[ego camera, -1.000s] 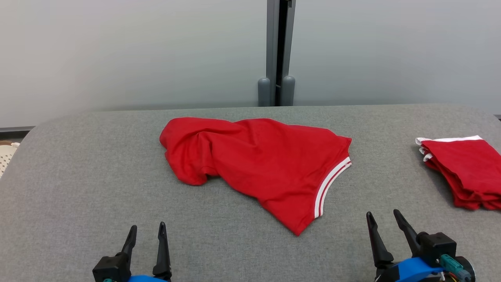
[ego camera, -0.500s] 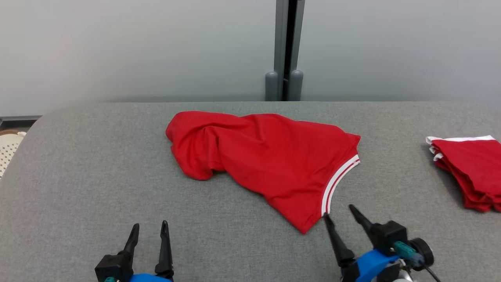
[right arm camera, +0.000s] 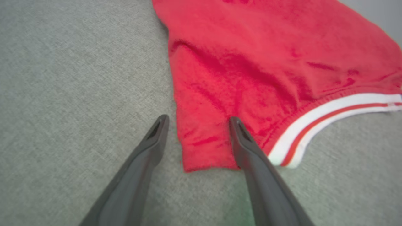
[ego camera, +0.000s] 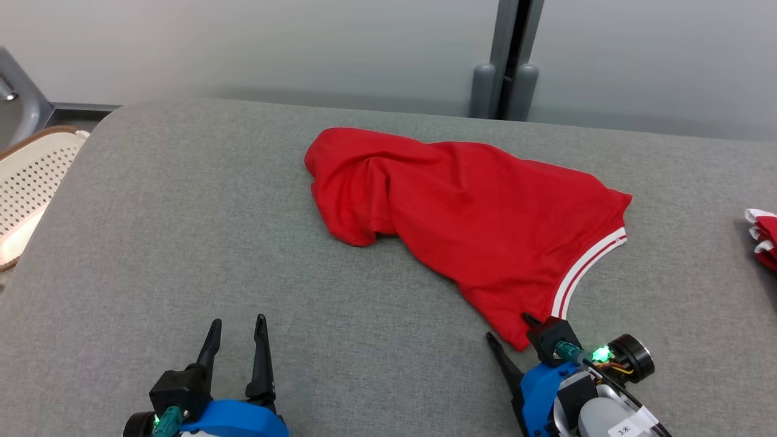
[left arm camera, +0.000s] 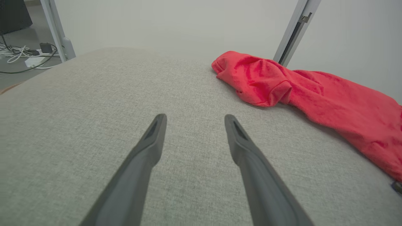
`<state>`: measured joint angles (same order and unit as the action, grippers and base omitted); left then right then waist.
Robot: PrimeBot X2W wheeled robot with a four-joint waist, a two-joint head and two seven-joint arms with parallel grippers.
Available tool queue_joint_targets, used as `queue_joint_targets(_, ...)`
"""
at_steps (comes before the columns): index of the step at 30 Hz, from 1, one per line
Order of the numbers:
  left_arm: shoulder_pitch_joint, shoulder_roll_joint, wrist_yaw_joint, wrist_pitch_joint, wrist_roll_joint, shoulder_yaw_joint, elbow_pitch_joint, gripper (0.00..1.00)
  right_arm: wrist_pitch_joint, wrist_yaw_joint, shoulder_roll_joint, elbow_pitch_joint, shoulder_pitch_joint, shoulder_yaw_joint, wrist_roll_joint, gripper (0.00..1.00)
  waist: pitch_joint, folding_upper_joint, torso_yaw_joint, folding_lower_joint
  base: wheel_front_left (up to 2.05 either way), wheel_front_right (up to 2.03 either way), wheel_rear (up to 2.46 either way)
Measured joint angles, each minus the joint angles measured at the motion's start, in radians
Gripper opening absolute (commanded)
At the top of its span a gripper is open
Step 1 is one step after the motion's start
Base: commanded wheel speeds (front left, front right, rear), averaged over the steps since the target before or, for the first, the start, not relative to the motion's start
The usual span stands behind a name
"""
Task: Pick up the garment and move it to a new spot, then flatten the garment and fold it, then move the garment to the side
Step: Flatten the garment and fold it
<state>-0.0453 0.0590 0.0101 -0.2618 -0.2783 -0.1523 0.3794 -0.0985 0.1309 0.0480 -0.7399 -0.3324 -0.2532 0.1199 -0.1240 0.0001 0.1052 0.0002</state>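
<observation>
My right hand [ego camera: 508, 328] gapes wide astride the near corner of the crumpled red jersey [ego camera: 473, 212] on the grey woven desk [ego camera: 182, 230]; my left hand [ego camera: 238, 320], spread, holds nothing.

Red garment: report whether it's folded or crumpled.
Crumpled, not folded: the red garment lies loosely creased on the table, its left end bunched up.

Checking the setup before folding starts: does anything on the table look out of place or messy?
The red garment lies crumpled and askew on the grey table, its far left end bunched into folds rather than flat. Nothing looks spilled or damaged.
</observation>
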Motion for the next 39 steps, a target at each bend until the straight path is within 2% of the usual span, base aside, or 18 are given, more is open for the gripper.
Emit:
queue_joint_targets(1,0.0,-0.001,0.001,0.0,0.0,0.003,0.0,1.0,0.001,0.0,0.0,-0.007,-0.006,0.015,0.021,1.0,-0.004,0.0,0.007,0.0,0.0,0.0,0.0)
queue_joint_targets(2,0.0,-0.001,0.001,0.0,0.0,0.006,0.001,1.0,0.003,0.0,0.0,-0.01,-0.01,0.026,0.036,0.87,-0.007,0.0,0.012,0.0,0.0,0.0,0.0)
queue_joint_targets(3,-0.001,-0.002,0.001,0.0,0.001,0.007,0.002,1.0,0.005,0.0,-0.001,-0.012,-0.011,0.035,0.043,0.47,-0.008,0.0,0.016,0.0,0.0,0.0,0.0)
queue_joint_targets(5,-0.001,-0.003,0.004,0.0,0.002,0.01,0.003,1.0,0.009,0.0,-0.002,-0.016,-0.011,0.047,0.057,0.0,-0.006,0.0,0.017,-0.0001,0.0,0.0,0.0)
queue_joint_targets(12,-0.001,-0.006,0.008,0.0,0.01,0.018,0.004,1.0,-0.04,0.0,0.001,0.034,-0.011,0.06,0.017,0.0,0.011,0.0,-0.012,-0.0001,0.0,0.0,0.0)
queue_joint_targets(19,0.006,-0.007,0.014,0.0,0.024,0.033,0.008,1.0,-0.081,0.0,0.001,0.235,0.022,-0.037,-0.071,0.0,0.044,0.0,-0.068,-0.0001,0.0,0.0,0.0)
queue_joint_targets(25,0.022,-0.007,0.016,0.0,0.032,0.044,0.002,1.0,0.033,0.0,0.008,0.522,0.14,-0.143,-0.144,0.0,0.074,0.0,-0.118,-0.0001,0.0,0.0,0.0)
queue_joint_targets(30,0.023,-0.007,0.017,0.0,0.035,0.049,-0.009,1.0,0.16,0.0,0.07,0.791,0.214,-0.182,-0.185,0.0,0.078,0.0,-0.138,-0.0003,0.0,0.0,0.0)
queue_joint_targets(32,0.023,-0.007,0.019,0.0,0.039,0.049,-0.014,1.0,0.206,0.0,0.088,0.862,0.222,-0.175,-0.205,0.0,0.07,0.0,-0.136,-0.0003,0.0,0.0,0.0)
queue_joint_targets(35,0.016,-0.007,0.023,0.0,0.042,0.045,-0.017,1.0,0.25,0.0,0.122,0.884,0.211,-0.134,-0.228,0.0,0.055,0.0,-0.124,-0.0002,0.0,0.0,0.0)
queue_joint_targets(39,-0.004,-0.008,0.026,0.0,0.042,0.039,-0.018,1.0,0.273,0.0,0.151,0.759,0.124,-0.047,-0.281,0.0,0.029,0.0,-0.099,-0.0002,0.0,0.0,0.0)
